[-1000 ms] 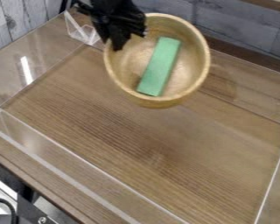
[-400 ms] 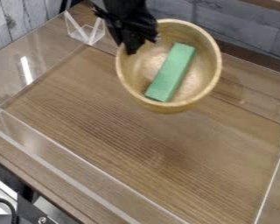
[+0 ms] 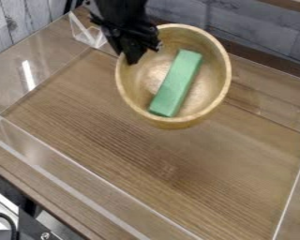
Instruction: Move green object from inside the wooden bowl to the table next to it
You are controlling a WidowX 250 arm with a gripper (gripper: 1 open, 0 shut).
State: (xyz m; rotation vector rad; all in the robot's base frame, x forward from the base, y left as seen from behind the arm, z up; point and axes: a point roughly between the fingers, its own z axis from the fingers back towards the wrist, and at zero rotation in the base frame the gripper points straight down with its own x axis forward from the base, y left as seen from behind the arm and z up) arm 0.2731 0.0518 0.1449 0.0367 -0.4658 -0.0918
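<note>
1. One pincer (image 3: 139, 54), black, comes down from the top edge of the view; its jaws are closed on the rim of the wooden bowl at about the bowl's ten o'clock.
2. One wooden bowl (image 3: 213, 84), round, light tan, thick-rimmed, is tilted so that its opening faces the camera. It sits toward twelve o'clock of the table, slightly right of centre.
3. One green object (image 3: 176, 83), a flat mint-green block, lies inside the bowl. Its long side runs from about one o'clock down to seven o'clock, and its lower end reaches near the bowl's bottom rim. The pincer does not touch it.
4. One table (image 3: 140, 159), brown wood grain, spreads below the bowl from roughly four to nine o'clock with nothing lying on it.
5. Low clear acrylic walls (image 3: 27, 70) border the table; the left, near and right ones are visible. A pale bent piece sits at the pincer's nine o'clock against the back corner; what it is cannot be told.
6. The pincer's body hides the bowl's upper left rim.
</note>
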